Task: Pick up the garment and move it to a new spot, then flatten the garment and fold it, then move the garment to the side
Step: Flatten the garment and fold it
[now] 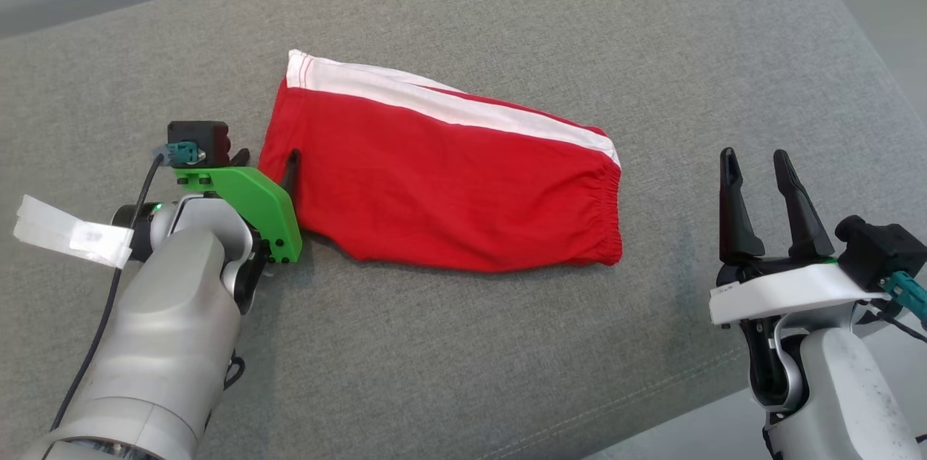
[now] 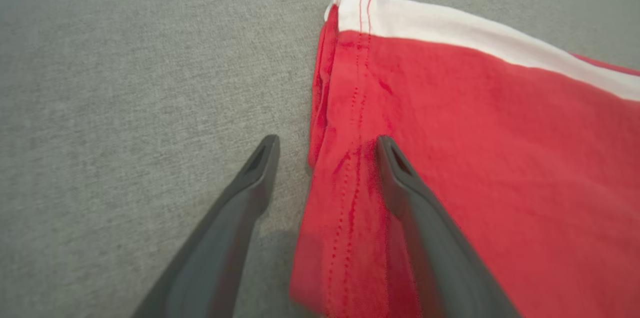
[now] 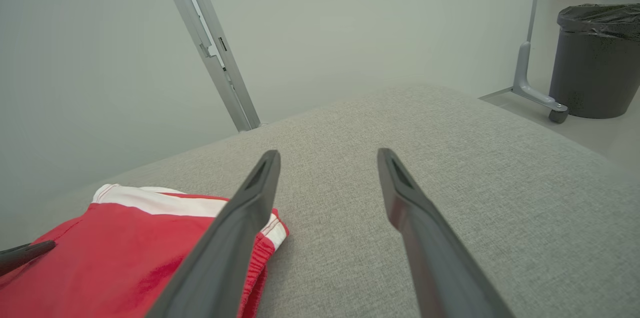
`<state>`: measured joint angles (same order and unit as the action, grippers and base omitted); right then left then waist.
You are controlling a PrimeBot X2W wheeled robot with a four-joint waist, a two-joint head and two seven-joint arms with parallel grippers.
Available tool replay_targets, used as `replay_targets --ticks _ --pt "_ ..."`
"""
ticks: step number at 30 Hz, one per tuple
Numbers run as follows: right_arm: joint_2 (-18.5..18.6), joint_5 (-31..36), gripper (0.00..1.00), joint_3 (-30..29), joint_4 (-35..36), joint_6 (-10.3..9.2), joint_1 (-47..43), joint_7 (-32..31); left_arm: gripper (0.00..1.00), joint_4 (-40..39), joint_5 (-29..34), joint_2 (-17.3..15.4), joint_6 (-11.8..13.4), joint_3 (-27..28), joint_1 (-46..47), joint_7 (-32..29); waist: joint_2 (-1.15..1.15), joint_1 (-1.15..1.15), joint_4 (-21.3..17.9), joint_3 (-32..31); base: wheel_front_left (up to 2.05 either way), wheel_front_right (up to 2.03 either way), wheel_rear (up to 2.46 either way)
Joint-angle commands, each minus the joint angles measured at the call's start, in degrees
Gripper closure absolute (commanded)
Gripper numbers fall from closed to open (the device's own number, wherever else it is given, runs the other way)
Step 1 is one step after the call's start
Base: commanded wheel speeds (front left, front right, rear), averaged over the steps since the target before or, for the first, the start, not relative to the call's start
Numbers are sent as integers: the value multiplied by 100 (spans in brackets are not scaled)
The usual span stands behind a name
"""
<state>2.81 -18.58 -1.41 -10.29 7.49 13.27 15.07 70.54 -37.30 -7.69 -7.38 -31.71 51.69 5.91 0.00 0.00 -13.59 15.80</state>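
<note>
From its wrist, your left gripper [image 2: 327, 141] stands apart astride the red shorts' [image 2: 475, 157] hem; from the head, a green mount [image 1: 268, 203] covers all but fingertips. The right gripper [image 1: 753, 154] gapes empty.

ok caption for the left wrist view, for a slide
Open left pincer straddling the hem of red shorts on a grey cushion.

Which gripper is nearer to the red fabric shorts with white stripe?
Left. The left gripper, open, straddles the hem edge of the red fabric shorts; the right gripper stands open, apart from their elastic waistband.
</note>
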Motion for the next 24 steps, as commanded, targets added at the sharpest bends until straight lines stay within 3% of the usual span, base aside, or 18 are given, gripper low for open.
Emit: replay_targets --ticks 1,6,7,8,9,10,17,24 --pt "17 -55 0 -10 34 0 12 20 0 11 -73 -44 -12 -33 72 -66 0 0 -115 95 0 0 0" --pt "17 -59 0 -50 56 0 -2 19 0 -18 -167 -46 -12 -134 12 -335 0 0 -173 108 0 0 0" --pt "16 -60 0 -55 58 0 -4 19 13 -23 -196 -47 -12 -158 -15 -371 0 0 -182 106 0 0 0" --pt "17 -63 0 -63 62 0 -5 20 53 -36 -220 -55 -12 -183 -37 -391 0 0 -188 100 0 0 0" --pt "17 -67 0 -72 66 0 -1 19 82 -46 -245 -55 -12 -209 -60 -394 0 0 -191 96 0 0 0" --pt "16 -72 0 -74 71 0 4 19 100 -67 -274 -40 -12 -236 -91 -402 0 0 -190 89 0 0 0" --pt "17 -39 0 -153 94 0 -49 20 100 -340 -473 -42 -12 -420 -264 -271 0 0 -43 -53 0 0 0" --pt "18 56 0 -378 70 0 -213 19 100 -745 -778 -35 -13 -483 -621 198 0 0 375 -421 0 0 0"
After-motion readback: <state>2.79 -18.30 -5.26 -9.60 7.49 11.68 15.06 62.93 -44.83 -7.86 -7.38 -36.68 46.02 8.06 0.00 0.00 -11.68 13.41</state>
